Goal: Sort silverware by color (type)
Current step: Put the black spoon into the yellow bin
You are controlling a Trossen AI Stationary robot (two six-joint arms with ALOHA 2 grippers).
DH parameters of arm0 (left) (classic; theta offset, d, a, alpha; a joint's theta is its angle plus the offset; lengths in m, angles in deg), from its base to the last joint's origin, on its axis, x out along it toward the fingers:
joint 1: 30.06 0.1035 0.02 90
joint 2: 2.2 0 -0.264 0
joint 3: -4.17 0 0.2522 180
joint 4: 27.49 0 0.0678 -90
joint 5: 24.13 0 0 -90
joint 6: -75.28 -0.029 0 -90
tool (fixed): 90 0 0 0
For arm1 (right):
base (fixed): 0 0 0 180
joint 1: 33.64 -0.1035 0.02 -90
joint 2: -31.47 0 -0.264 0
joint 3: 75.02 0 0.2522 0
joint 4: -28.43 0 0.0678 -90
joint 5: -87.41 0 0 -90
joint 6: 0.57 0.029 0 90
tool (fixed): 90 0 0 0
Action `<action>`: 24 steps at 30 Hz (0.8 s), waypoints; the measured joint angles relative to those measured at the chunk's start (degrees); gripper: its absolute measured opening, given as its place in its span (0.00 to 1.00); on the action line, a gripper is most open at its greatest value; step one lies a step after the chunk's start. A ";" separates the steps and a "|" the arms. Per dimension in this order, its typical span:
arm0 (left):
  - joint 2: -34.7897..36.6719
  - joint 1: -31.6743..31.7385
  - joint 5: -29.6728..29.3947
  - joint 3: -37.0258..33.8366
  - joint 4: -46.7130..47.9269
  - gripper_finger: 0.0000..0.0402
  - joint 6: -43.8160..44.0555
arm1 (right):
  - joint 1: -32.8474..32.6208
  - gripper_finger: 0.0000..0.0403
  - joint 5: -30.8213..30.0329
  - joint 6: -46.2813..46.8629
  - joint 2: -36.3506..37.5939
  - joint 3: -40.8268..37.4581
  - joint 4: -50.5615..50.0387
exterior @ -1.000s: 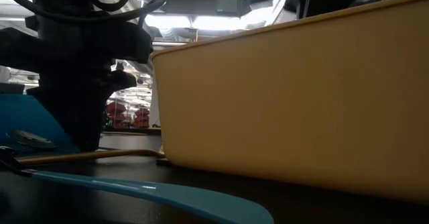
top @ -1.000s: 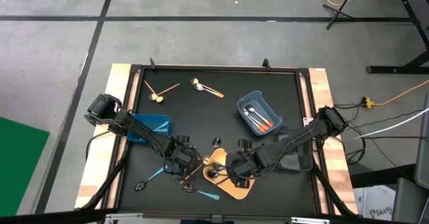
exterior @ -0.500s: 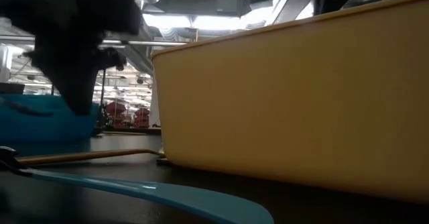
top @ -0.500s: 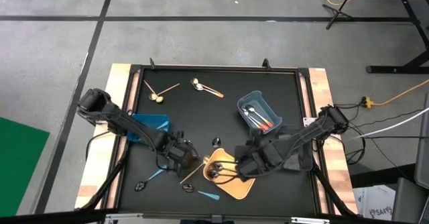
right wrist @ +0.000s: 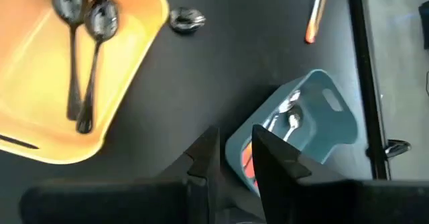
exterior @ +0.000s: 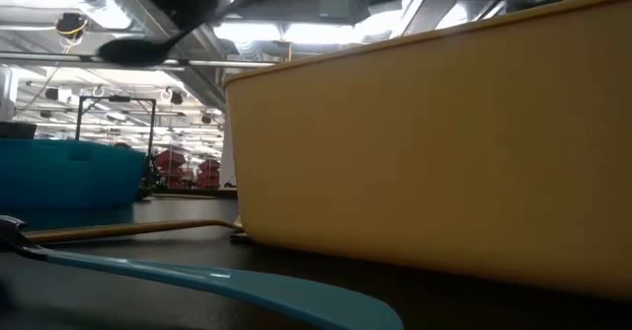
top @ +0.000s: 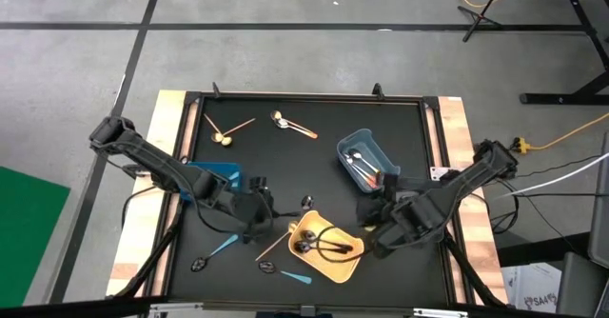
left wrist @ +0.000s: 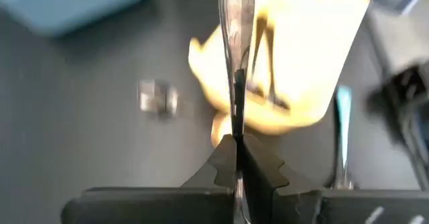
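Note:
My left gripper hangs above the table, just left of the yellow bin, and is shut on a black spoon. In the low view this spoon shows high up, clear of the table. Black spoons lie in the yellow bin. My right gripper stands open and empty above the table, right of the yellow bin and near the light-blue bin. In the high view the right gripper sits at the yellow bin's right corner. My left gripper pinches the black spoon's thin handle between its two fingers, which lie across it. One end of the spoon sticks out forward past the fingertips. The spoon is lifted clear of the table, slanting, with its bowl lower than the handle.
The light-blue bin holds orange-handled spoons; a blue bin stands at the left. Gold spoons and an orange-handled spoon lie far back. Light-blue spoons and a wooden-handled one lie near the front.
My left gripper has risen from the table and tipped toward level, lifting the black spoon clear. My right gripper has risen out of the yellow bin and drawn toward the table's right edge, leaving the black spoons in the bin uncovered.

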 joint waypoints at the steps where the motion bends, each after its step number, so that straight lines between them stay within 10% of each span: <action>1: -0.04 0.00 -0.29 0.01 -2.50 0.01 -1.50 | 0.13 0.19 -0.56 0.02 0.86 -0.26 0.06; 24: -17.48 4.55 11.33 0.06 -39.44 0.01 -9.25 | 7.45 0.19 -2.07 -1.67 4.18 -0.56 0.29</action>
